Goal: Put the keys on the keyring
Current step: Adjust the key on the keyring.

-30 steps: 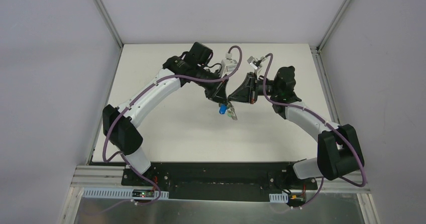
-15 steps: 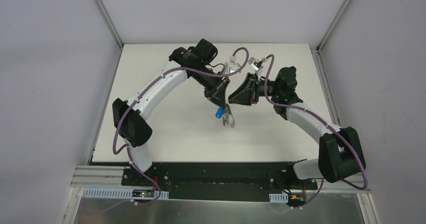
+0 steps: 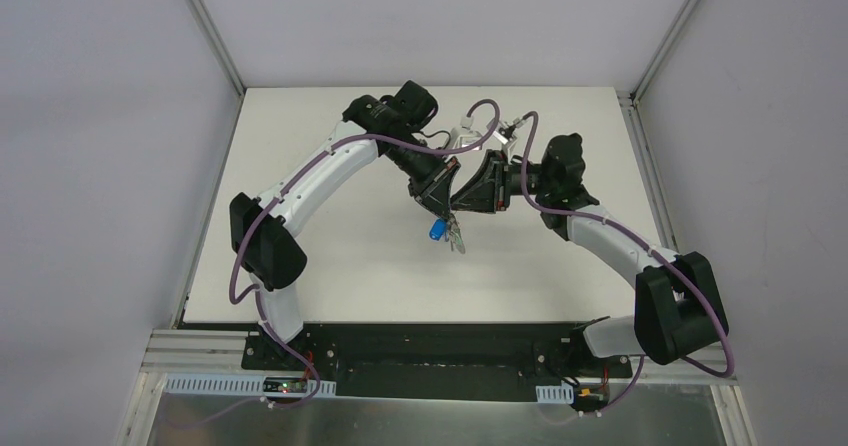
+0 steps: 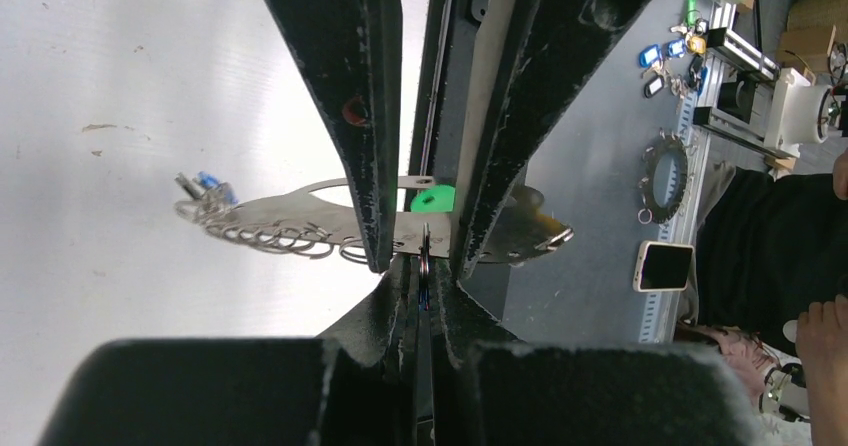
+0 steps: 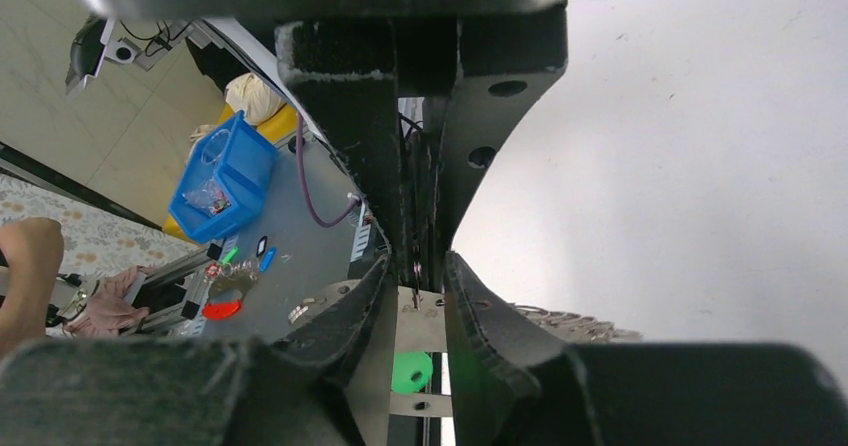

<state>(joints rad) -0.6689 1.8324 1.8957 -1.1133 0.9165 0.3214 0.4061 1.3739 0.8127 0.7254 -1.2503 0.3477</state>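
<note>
Keyring point(image 4: 290, 214) held in mid-air over table point(image 3: 330, 256); left gripper point(image 4: 425, 266) pinched shut on its edge, steadying it. Right gripper point(image 5: 418, 296) jaws parted, straddling green key point(image 5: 412, 371), not clamping. Blue key point(image 4: 208, 181) hangs at far end.
</note>
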